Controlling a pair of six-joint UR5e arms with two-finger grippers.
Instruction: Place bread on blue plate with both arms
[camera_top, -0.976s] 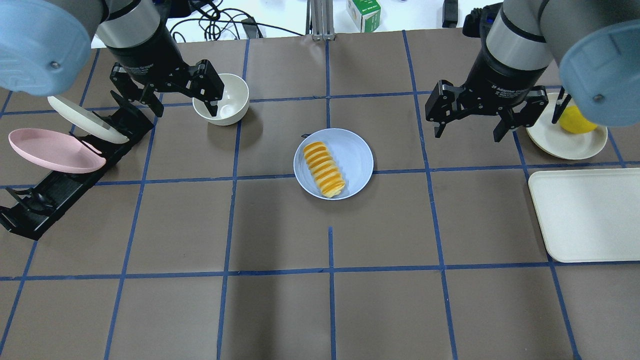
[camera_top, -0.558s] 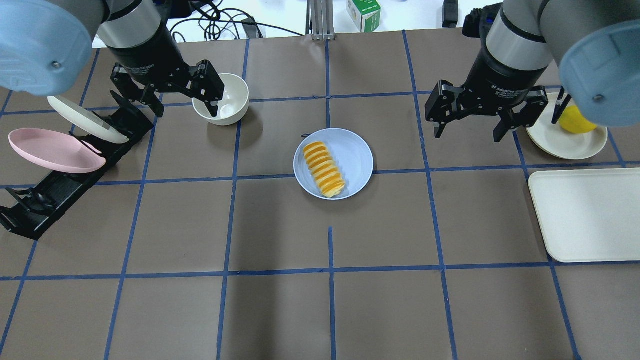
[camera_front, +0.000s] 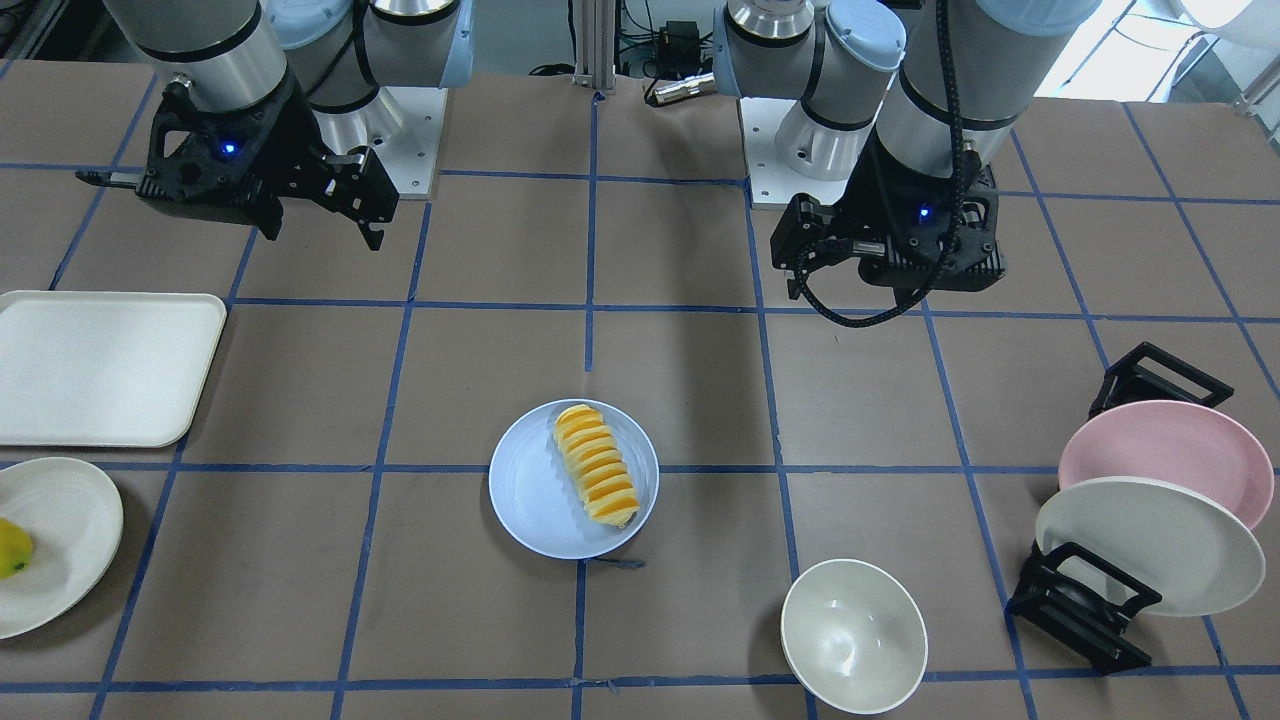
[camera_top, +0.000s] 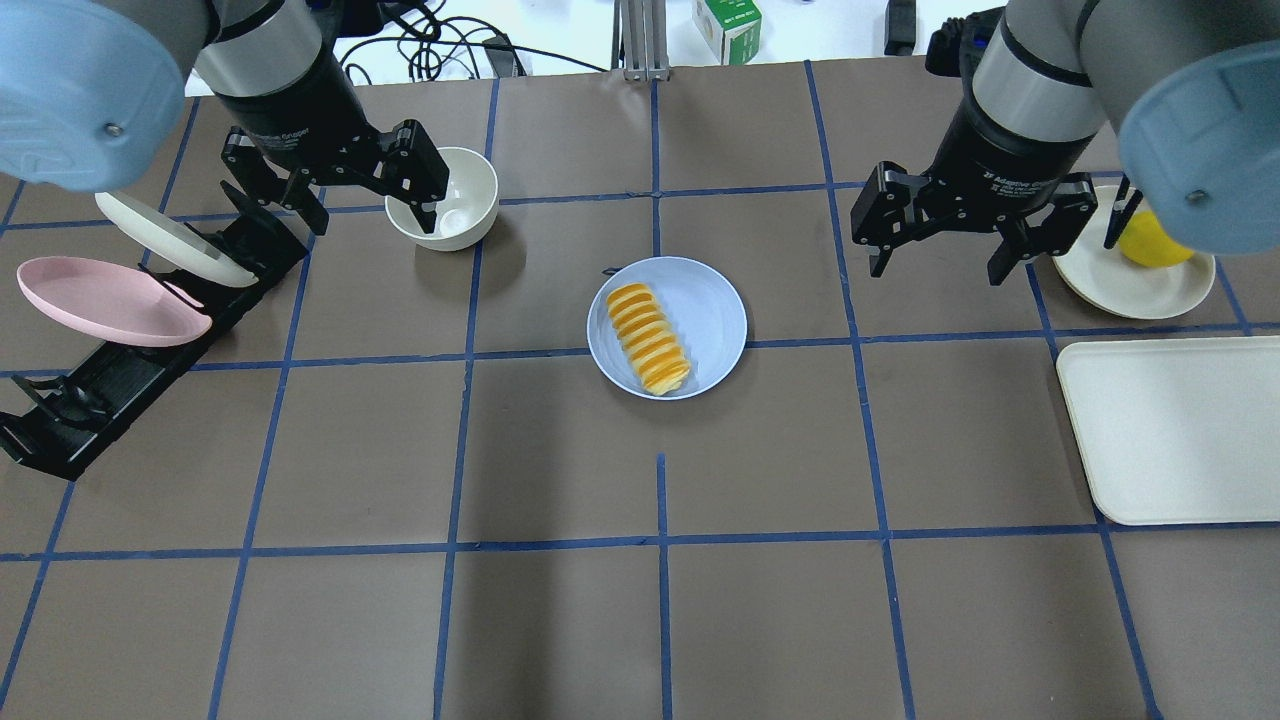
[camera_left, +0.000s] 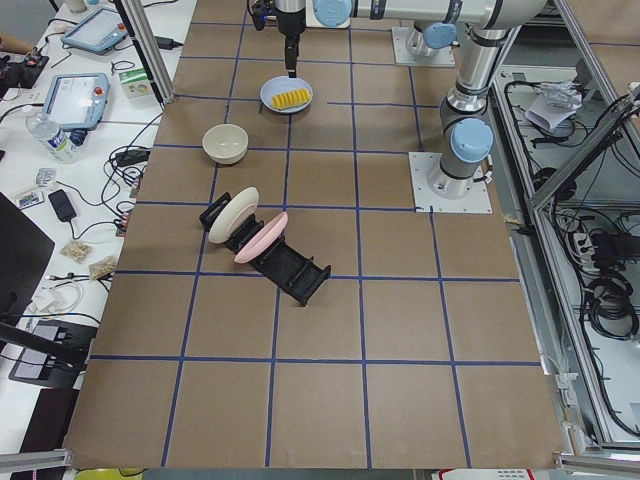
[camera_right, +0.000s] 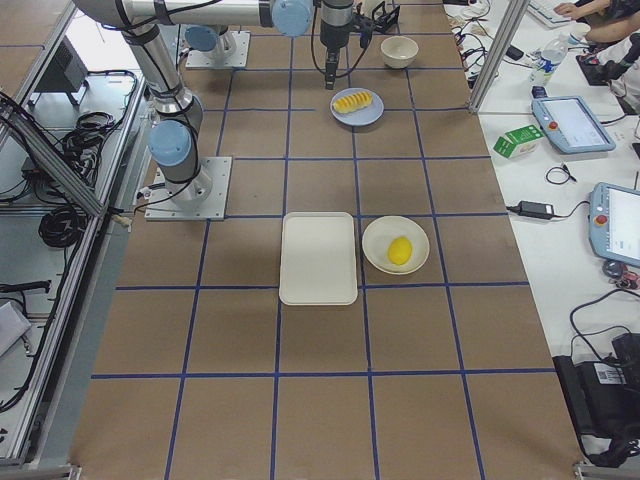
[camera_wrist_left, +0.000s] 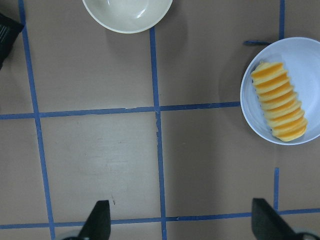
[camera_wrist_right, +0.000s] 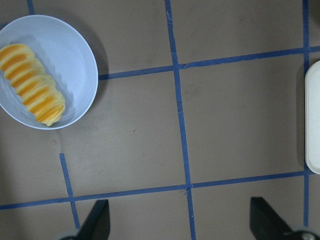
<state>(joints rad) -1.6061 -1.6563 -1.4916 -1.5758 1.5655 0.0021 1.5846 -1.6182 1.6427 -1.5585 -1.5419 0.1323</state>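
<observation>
The bread is lying off-centre on the blue plate, so placement appears complete, and the left gripper and right gripper are hanging well apart from that plate, jaws wide, empty.

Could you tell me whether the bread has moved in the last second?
No. Against the tape grid, the bread lies where it did, on the left half of the blue plate.

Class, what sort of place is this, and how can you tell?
Probably a robotics lab: silver-grey jointed left arm and right arm over a brown table gridded in blue tape, blue-framed control tablet on the side bench.
</observation>
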